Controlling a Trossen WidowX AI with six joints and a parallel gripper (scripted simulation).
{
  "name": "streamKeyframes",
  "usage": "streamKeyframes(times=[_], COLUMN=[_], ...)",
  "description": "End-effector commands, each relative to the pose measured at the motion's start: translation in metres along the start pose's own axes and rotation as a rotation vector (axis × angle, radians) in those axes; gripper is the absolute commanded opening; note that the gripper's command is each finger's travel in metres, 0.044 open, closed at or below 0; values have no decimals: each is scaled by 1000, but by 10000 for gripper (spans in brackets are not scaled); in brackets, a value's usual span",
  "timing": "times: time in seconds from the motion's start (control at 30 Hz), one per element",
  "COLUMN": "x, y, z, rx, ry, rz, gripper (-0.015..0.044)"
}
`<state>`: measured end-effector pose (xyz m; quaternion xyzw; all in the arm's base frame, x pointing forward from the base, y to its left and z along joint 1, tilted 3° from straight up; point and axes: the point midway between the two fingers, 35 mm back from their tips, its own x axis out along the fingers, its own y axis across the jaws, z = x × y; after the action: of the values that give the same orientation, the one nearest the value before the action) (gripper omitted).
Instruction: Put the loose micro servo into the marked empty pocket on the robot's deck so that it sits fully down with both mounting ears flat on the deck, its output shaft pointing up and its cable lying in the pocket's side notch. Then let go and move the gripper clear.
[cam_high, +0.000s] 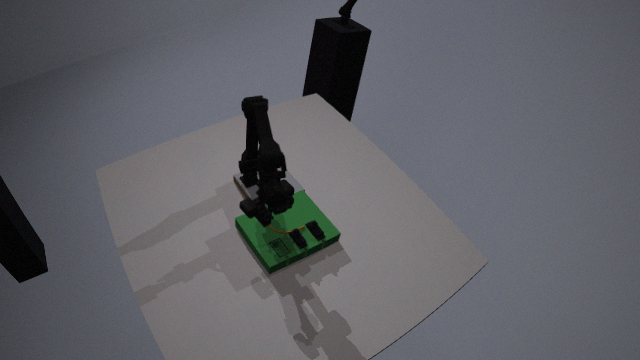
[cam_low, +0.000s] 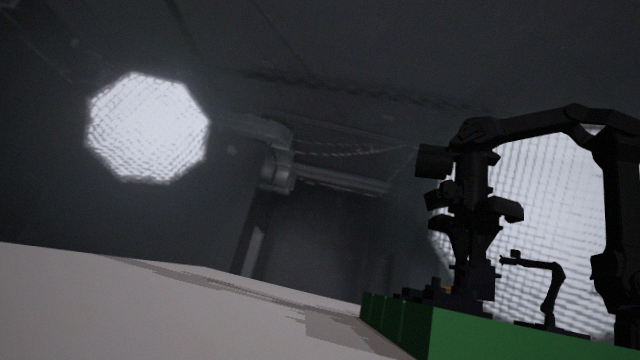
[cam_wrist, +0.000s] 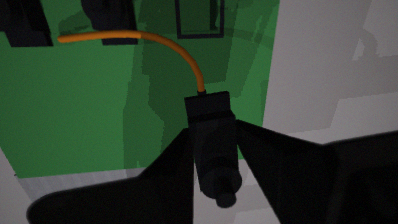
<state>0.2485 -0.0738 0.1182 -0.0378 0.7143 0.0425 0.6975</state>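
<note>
Gripper (cam_high: 265, 218) (cam_low: 469, 260) (cam_wrist: 211, 130): fingers partly open, closed on the micro servo (cam_low: 482, 281) (cam_wrist: 214, 142), one finger on each side. Servo is held over the green deck (cam_high: 305, 210) (cam_low: 500, 332) (cam_wrist: 75, 110), outside the deck's marked pocket (cam_high: 279, 247) (cam_wrist: 200, 20). Orange cable (cam_high: 282, 232) (cam_wrist: 170, 42) curves from servo's end across above the deck. Two dark servos (cam_high: 298, 238) (cam_wrist: 112, 20) sit in a row on the deck, beside its pocket. Pale table (cam_high: 400, 240) (cam_low: 125, 300) (cam_wrist: 320, 75) lies beneath the deck.
</note>
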Motion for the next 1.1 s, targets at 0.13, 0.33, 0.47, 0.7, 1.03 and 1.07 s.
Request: streamKeyframes(times=[0.13,0.33,0.47,0.7,1.03,1.07], x=[-1,-1,-2,-3,-4,-4], y=[-1,-2,-4,-7,-11,-11], z=[1,8,23,50,87,91], rx=[111,111,111,111,111,111], ry=[-4,-4,-6,-9,-12,-13], rz=[-7,-7,-7,-7,-7,-7], gripper=[0,0,0,0,0,0])
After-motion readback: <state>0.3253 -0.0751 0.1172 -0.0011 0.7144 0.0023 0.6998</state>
